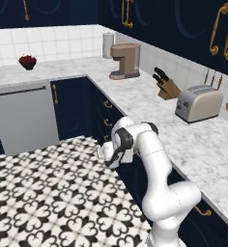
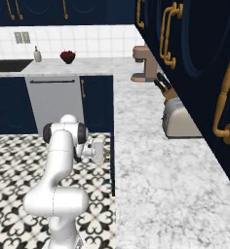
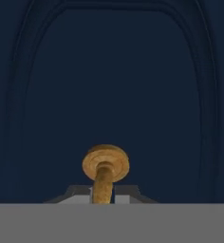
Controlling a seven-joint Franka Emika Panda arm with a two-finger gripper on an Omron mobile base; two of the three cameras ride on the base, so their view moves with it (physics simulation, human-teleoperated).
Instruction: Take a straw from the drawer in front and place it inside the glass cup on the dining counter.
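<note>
The jaws [image 3: 103,195] are sitting clamped on the gold handle [image 3: 104,172] of the drawer [image 3: 109,90], whose navy front is facing the hand camera. From the base, the arm is reaching low toward the navy cabinets under the counter [image 1: 149,108]. Farther along the counter a toaster [image 1: 199,102], knife block [image 1: 166,86] and coffee machine [image 1: 124,60] are standing by the wall

Glossy white arm [image 1: 157,159] of rounded tubular segments with dark joint bands and a bulbous white base
</note>
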